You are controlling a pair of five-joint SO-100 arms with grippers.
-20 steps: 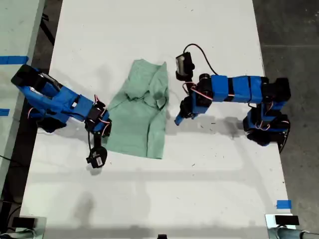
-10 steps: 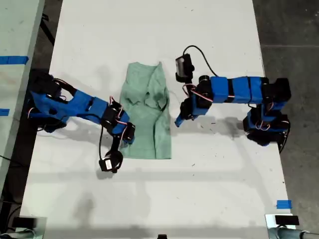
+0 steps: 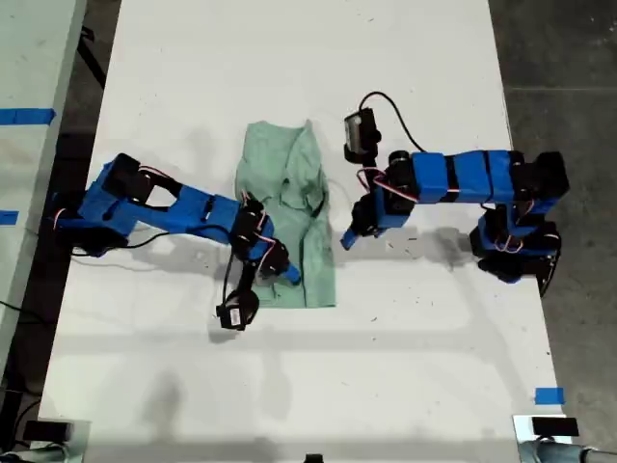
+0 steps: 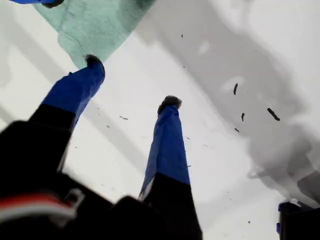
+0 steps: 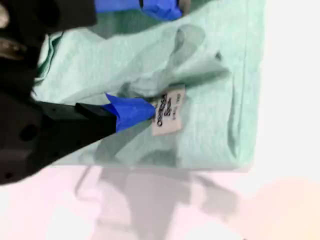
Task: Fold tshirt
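- My first gripper (image 4: 131, 82): jaws wide apart, nothing between them, tips down at the bare table (image 3: 289, 58); one fingertip sits just beside a corner of the tshirt (image 4: 95, 25).
- My second gripper (image 5: 135, 110): tip pressed into bunched cloth right beside the white label (image 5: 167, 112). Both blue fingers show, wide apart, so it is not pinching.
- Tshirt (image 3: 289, 183) lies mid-table as a narrow upright strip in the exterior view, sides already folded in, creased near the neck.
- Progress, my judgement: lengthwise folds done, crosswise fold left, plus some smoothing.
- Exterior view: first gripper (image 3: 347, 236) at 3 o'clock of the tshirt, arm reaching in from 3, elbow bent, wrist dropped.
- Second gripper (image 3: 286, 275) over the tshirt's 7 o'clock end, arm stretched long and low from 9.
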